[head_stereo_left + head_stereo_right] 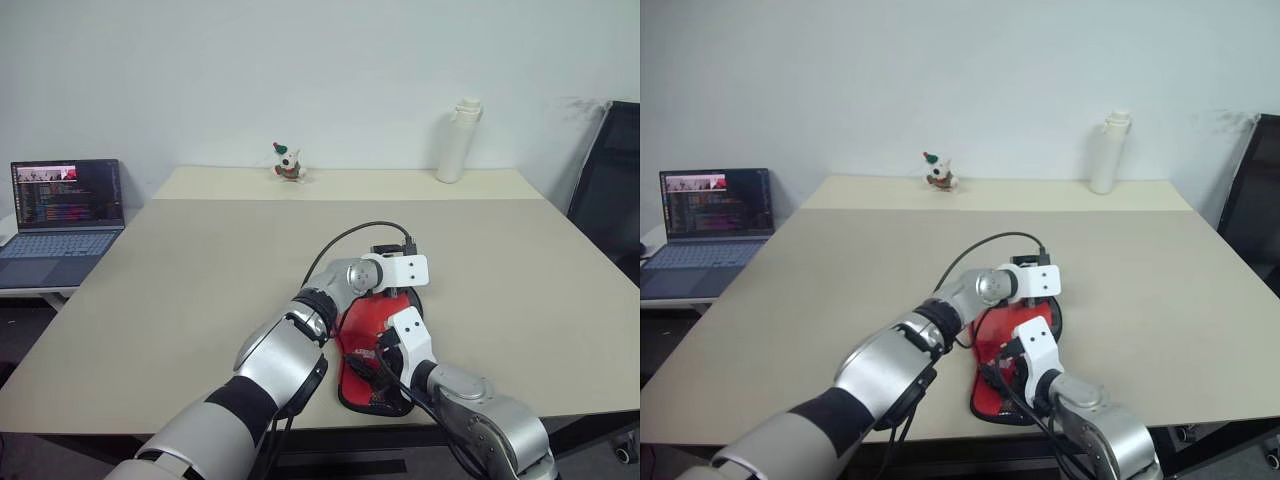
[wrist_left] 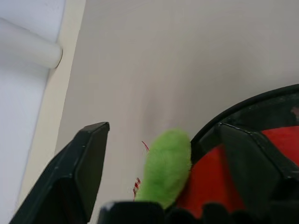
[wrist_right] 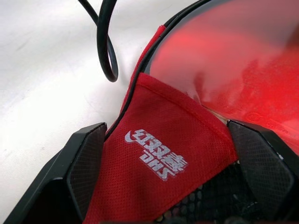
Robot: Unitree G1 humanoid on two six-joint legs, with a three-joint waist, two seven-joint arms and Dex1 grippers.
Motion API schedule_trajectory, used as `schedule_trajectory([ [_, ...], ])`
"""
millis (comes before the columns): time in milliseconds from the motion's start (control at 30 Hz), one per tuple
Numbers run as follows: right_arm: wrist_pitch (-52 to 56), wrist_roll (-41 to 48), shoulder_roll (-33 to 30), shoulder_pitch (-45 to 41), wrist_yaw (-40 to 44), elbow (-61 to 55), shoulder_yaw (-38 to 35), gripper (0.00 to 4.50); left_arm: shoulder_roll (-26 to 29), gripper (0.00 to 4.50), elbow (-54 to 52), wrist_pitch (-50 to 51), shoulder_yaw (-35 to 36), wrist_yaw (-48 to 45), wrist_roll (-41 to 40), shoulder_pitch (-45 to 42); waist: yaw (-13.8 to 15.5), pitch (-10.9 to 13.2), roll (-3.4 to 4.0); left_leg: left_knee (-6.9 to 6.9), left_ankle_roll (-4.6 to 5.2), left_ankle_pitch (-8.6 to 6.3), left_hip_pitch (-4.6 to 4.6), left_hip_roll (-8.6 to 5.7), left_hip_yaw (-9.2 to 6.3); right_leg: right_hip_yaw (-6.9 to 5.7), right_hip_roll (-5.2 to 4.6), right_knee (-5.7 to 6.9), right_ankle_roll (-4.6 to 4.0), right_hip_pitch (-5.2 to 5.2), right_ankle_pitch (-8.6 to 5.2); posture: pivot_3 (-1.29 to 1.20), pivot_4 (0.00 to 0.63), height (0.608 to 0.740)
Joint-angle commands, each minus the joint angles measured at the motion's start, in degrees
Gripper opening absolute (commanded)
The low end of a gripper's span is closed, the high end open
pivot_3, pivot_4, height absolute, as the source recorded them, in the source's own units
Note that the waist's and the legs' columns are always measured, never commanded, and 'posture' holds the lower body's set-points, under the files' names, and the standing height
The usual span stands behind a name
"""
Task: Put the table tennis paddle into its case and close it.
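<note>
Near the front edge of the table [image 1: 200,300], the paddle [image 3: 243,65] is lying fully inside the case [image 3: 159,158], both grippers [image 2: 159,172] [image 3: 168,168] spreading unclenched over it; the floppy fabric is probably asking for an edge pinch, the stiff bat a push.

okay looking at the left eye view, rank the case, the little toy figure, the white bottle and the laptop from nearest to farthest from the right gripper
1. The case, lying directly at the right gripper, near the table's front edge.
2. The little toy figure, far side of the table, slightly left.
3. The white bottle, back right.
4. The laptop, off to the left.
</note>
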Motion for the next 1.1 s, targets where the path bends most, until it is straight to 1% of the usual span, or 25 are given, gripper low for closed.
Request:
schedule_trajectory([
  [33, 3.8, 2.6, -1.4, 0.8, 1.6, 0.7, -2.7, 4.5, 2.5, 3.88, -2.8, -2.6, 4.4, -2.7, -4.9, -0.5, -0.1, 0.0, 0.0, 0.0, 0.0, 0.0, -0.01, 0.01, 0.0, 0.0, 0.0, -0.01, 0.0, 0.0, 0.0, 0.0, 0.15, 0.74],
  [133, 5.1, 5.8, -3.0, 0.2, 3.6, -2.9, -6.4, 4.5, 5.8, 3.88, -4.2, -5.4, 9.2, -7.3, -10.4, 0.4, -0.2, 0.0, 0.01, -0.01, 0.0, 0.0, -0.06, 0.01, 0.0, 0.01, -0.03, -0.05, 0.0, -0.01, 0.0, 0.0, 0.15, 0.74],
  [233, 6.9, 10.6, -4.8, -0.9, 6.6, -6.2, -11.1, 4.5, 9.2, 3.88, -6.3, -6.9, 14.3, -14.3, -16.7, 2.1, -0.3, 0.0, 0.03, -0.01, 0.0, 0.0, -0.09, -0.01, -0.02, 0.01, -0.06, -0.07, 0.0, -0.03, 0.01, 0.0, 0.15, 0.74],
  [300, 8.5, 15.2, -5.6, -2.2, 8.5, -8.0, -16.0, 4.5, 13.5, 3.88, -9.3, -4.1, 19.8, -23.1, -24.1, 5.1, -0.4, 0.0, 0.04, -0.01, 0.0, 0.0, -0.1, -0.01, -0.03, 0.01, -0.07, -0.07, 0.0, -0.04, 0.01, 0.0, 0.15, 0.74],
  [433, 9.5, 19.5, -7.0, -4.0, 9.7, -7.5, -20.6, 4.5, 17.4, 3.88, -14.7, 1.8, 24.5, -33.2, -31.9, 9.9, -0.7, 0.0, 0.07, -0.01, 0.0, 0.0, -0.03, 0.05, -0.11, 0.06, -0.03, 0.02, -0.02, -0.06, 0.02, 0.0, 0.15, 0.74],
  [500, 9.4, 21.6, -7.8, -5.4, 10.2, -6.4, -23.3, 4.5, 19.6, 3.88, -20.9, 7.8, 26.3, -38.9, -36.4, 14.6, -0.6, 0.0, 0.08, -0.01, 0.0, 0.0, -0.05, 0.05, -0.1, -0.02, -0.03, 0.03, -0.02, -0.05, 0.01, 0.0, 0.15, 0.74],
  [533, 9.4, 22.7, -8.6, -6.0, 10.8, -5.8, -24.6, 4.5, 21.0, 3.88, -26.4, 12.2, 26.9, -41.7, -39.0, 18.6, -0.6, 0.1, 0.08, -0.01, 0.0, 0.0, -0.04, 0.05, -0.11, 0.01, -0.03, 0.05, -0.03, -0.05, 0.01, 0.0, 0.15, 0.74],
  [633, 9.5, 25.3, -10.4, -7.0, 11.9, -4.8, -26.6, 4.5, 23.2, 3.88, -41.4, 22.3, 26.3, -45.5, -43.7, 27.9, -0.7, 0.0, 0.09, -0.01, 0.0, 0.0, -0.03, 0.06, -0.13, 0.13, -0.06, 0.03, -0.27, -0.05, 0.16, 0.0, 0.15, 0.74],
  [700, 10.1, 27.8, -11.7, -7.4, 12.9, -4.5, -27.7, 4.5, 24.2, 3.88, -52.0, 28.1, 24.0, -48.0, -45.9, 33.8, -0.6, 0.1, 0.1, 0.0, 0.0, 0.0, -0.06, 0.06, -0.17, 0.15, -0.08, 0.02, -0.29, -0.07, 0.17, 0.0, 0.15, 0.74],
  [767, 10.3, 29.4, -12.6, -7.5, 13.1, -4.3, -28.1, 4.5, 25.0, 3.88, -57.9, 31.5, 22.7, -48.5, -47.1, 36.8, -0.2, 0.1, 0.1, 0.01, 0.0, 0.0, -0.07, 0.05, -0.23, 0.16, -0.08, 0.01, -0.29, -0.06, 0.18, 0.0, 0.15, 0.74],
  [833, 10.9, 31.3, -15.1, -7.1, 14.6, -4.6, -28.3, 4.5, 25.9, 3.88, -63.1, 34.4, 20.9, -50.1, -48.2, 38.9, 0.2, 0.1, 0.1, 0.07, -0.01, 0.01, -0.08, 0.03, -0.38, 0.14, -0.1, 0.02, -0.29, 0.0, 0.17, 0.0, 0.15, 0.74],
  [900, 11.4, 32.6, -18.5, -6.2, 16.4, -4.9, -28.4, 4.5, 26.3, 3.88, -66.2, 34.2, 18.5, -50.9, -47.5, 40.2, 0.3, 0.1, 0.11, 0.11, -0.01, 0.01, -0.04, 0.0, -0.37, 0.13, -0.1, 0.04, -0.23, 0.05, 0.14, 0.0, 0.15, 0.74],
  [967, 10.5, 32.4, -21.5, -5.7, 17.3, -4.4, -28.3, 4.5, 26.2, 3.88, -66.8, 33.1, 16.5, -50.9, -46.6, 40.6, 0.3, 0.0, 0.13, 0.11, -0.01, 0.01, 0.02, 0.0, -0.29, 0.12, -0.1, 0.02, -0.12, 0.07, 0.08, 0.0, 0.15, 0.74],
  [1100, 8.1, 31.6, -24.2, -7.0, 16.9, -1.9, -28.7, 4.5, 24.9, 3.88, -62.9, 28.6, 13.8, -49.3, -44.3, 39.1, 0.2, 0.0, 0.13, 0.08, 0.0, 0.01, 0.04, 0.02, -0.22, 0.15, -0.06, 0.02, -0.04, 0.05, 0.03, 0.0, 0.15, 0.74],
])
